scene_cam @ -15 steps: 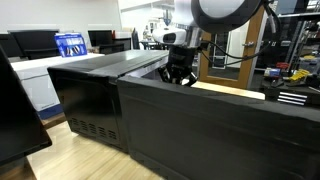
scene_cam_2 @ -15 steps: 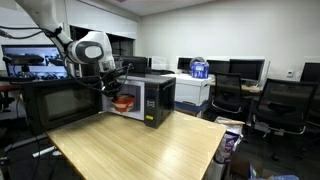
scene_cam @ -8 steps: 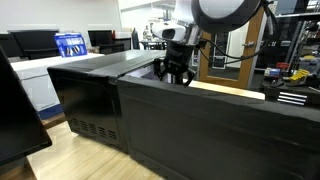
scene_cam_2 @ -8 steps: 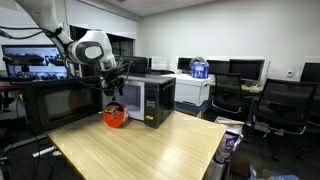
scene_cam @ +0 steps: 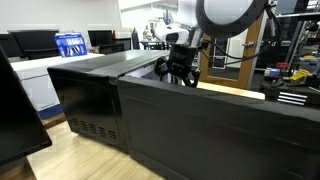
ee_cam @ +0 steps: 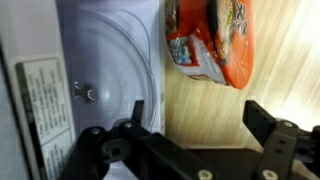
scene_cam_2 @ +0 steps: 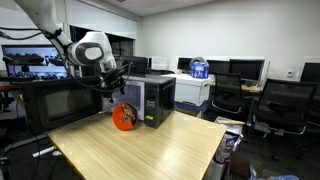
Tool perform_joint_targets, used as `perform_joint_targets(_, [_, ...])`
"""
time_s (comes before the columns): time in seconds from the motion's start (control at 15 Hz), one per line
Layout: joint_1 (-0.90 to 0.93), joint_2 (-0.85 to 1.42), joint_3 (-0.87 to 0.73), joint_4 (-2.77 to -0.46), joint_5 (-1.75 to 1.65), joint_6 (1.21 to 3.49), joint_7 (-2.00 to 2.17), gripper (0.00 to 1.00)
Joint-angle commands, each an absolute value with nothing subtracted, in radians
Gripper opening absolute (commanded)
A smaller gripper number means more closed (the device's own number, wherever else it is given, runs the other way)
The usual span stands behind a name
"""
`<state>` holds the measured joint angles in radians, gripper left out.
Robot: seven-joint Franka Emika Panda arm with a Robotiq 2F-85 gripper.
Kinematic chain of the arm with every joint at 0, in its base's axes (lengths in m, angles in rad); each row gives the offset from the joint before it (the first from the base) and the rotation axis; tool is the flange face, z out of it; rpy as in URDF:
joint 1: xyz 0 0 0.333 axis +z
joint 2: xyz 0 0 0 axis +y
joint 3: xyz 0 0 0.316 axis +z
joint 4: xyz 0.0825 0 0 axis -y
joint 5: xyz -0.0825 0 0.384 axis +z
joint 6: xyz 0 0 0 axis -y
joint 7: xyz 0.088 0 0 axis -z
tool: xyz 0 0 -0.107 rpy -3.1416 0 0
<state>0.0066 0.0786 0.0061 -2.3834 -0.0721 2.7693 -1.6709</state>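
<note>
In an exterior view a black casing (scene_cam: 200,125) filled the foreground and hid the orange packet altogether; only a strip of the table (scene_cam: 225,88) showed behind it; the gripper (scene_cam: 180,72) was cut off at its lower end by that casing. In the wrist view the orange packet (ee_cam: 212,40) ran off the top edge, so its full outline could not be made out, and its printing was too blurred to read; the glass turntable (ee_cam: 105,60) inside the microwave was likewise only partly in frame, beside a label (ee_cam: 40,95) whose text was illegible.

The table (scene_cam_2: 150,150) was of pale wood; the microwave (scene_cam_2: 155,98) stood on it towards the back; the room around was an office, with monitors (scene_cam_2: 245,68) on desks and dark office chairs (scene_cam_2: 285,105) to one side; a blue object (scene_cam_2: 199,68) on a far cabinet was too small to name.

The arm (scene_cam_2: 90,48) reached across from behind, wrist bent downward, with the gripper (scene_cam_2: 112,88) just in front of the microwave; its jaws stood wide apart and released, with nothing between them. The orange packet (scene_cam_2: 124,119) lay on the table, just in front of the microwave, below the gripper and clear of it.
</note>
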Motion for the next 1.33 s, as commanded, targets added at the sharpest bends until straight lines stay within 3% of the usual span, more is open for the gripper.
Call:
perform_joint_targets(0.0, [-0.009, 0.069, -0.009, -2.394, -0.19, 2.763, -1.635, 1.0])
perform_joint_targets(0.53, [-0.046, 0.089, -0.065, -2.4, -0.406, 2.779, -1.627, 1.0])
perform_joint_targets(1.27, [-0.085, 0.226, -0.063, -2.428, -0.372, 3.151, -1.566, 1.0])
